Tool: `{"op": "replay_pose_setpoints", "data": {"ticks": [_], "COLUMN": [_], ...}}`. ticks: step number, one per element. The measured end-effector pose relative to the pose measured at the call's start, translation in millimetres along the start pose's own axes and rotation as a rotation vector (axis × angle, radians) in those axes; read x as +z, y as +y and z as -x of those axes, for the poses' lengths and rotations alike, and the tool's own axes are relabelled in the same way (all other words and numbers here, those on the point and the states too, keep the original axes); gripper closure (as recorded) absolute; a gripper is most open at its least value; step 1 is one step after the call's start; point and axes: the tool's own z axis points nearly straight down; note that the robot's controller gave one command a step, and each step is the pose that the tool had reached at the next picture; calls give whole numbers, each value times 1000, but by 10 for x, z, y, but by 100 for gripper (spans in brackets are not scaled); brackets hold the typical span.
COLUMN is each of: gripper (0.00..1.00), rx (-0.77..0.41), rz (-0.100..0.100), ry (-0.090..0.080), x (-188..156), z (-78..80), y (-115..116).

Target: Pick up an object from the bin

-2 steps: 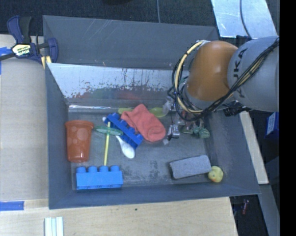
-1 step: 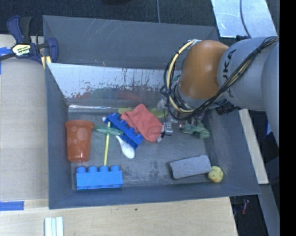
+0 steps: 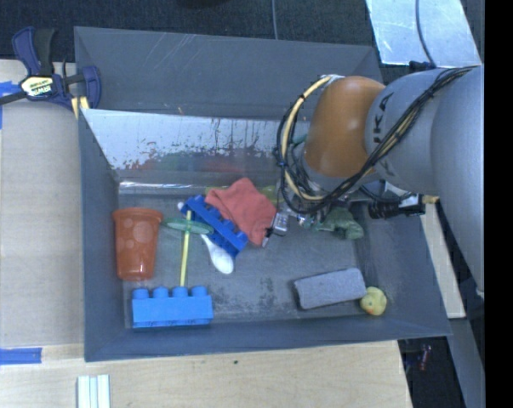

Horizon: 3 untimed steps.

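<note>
The gripper [image 3: 278,223] sits low in the bin [image 3: 99,228], under the arm's orange cover, at the 3 o'clock edge of a crumpled red cloth [image 3: 244,207]. Whether it is released or clenched I cannot tell. The cloth lies just toward 12 o'clock from the floor's middle, overlapping a long blue studded brick [image 3: 217,224]. A green toy [image 3: 344,225] lies at 3 o'clock, a grey foam block [image 3: 328,288] at 5 o'clock, and an orange cup [image 3: 137,243] at 9 o'clock.
</note>
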Motion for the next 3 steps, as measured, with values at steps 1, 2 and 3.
{"op": "replay_pose_setpoints", "data": {"ticks": [1,2,3], "gripper": [100,100,100], "rx": [100,99,135], "rz": [1,1,1], "ry": [-3,-3,-5], "x": [123,123,-1207], "z": [-62,-62,-240], "y": [222,222,280]}}
